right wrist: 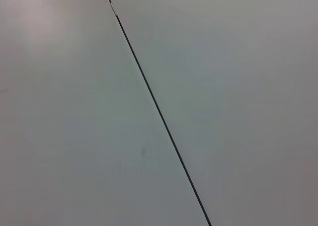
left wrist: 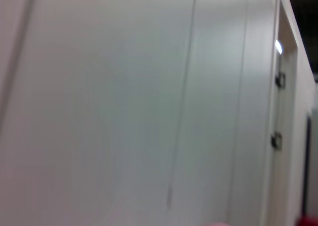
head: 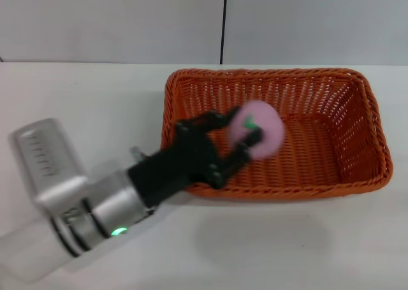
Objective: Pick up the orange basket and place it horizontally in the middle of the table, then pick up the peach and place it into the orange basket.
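The orange basket (head: 347, 105) lies lengthwise across the white table (head: 89, 99), right of centre in the head view. My left gripper (head: 237, 135) reaches in over the basket's left wall and is opening to let go of the peach (head: 262, 129), a pink ball with a green leaf mark. The peach hangs over the left half of the basket's inside. I cannot tell whether it touches the woven floor. My right gripper is out of view. The left wrist view shows a sliver of the peach at its bottom edge; the right wrist view shows none of these things.
Pale wall panels with a dark seam (head: 223, 22) rise behind the table. The left wrist view shows a wall and a door frame (left wrist: 278, 112). The right wrist view shows a plain wall with a dark seam (right wrist: 159, 109).
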